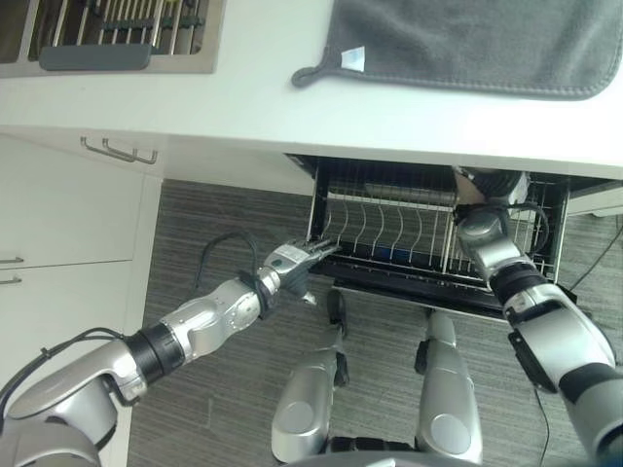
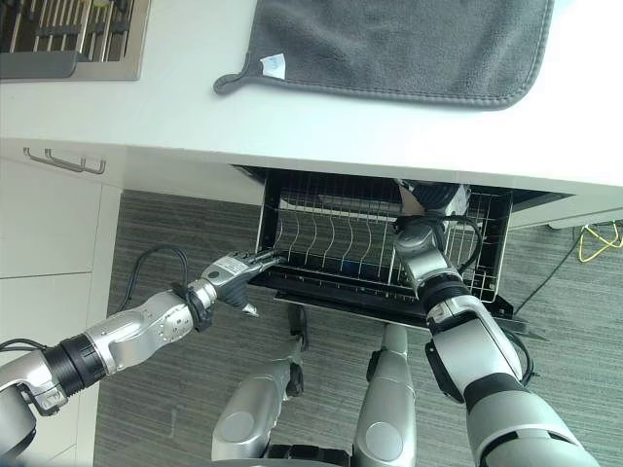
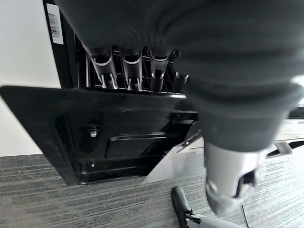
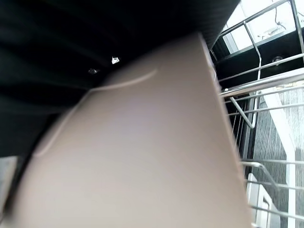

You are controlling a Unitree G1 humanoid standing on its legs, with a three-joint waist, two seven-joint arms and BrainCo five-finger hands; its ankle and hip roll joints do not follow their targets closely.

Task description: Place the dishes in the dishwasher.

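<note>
The dishwasher's wire rack [image 1: 389, 229] stands pulled out from under the white counter, its tines bare. My left hand [image 1: 297, 259] is at the rack's front left corner, open, with straight fingers [image 3: 108, 71] resting over the edge above the black door panel [image 3: 118, 137]. My right hand [image 1: 487, 192] reaches into the rack's back right part, just under the counter's edge. It is open beside a beige dish [image 4: 142, 152], of which a small peach-coloured patch [image 1: 465, 193] shows beside the wrist. The fingers themselves are hidden behind the dish.
A grey towel [image 1: 467, 39] lies on the counter above the dishwasher. A sink with a metal drying rack [image 1: 117, 29] is at the far left. White cabinets with a bar handle [image 1: 119, 151] stand left of the dishwasher, above grey striped flooring.
</note>
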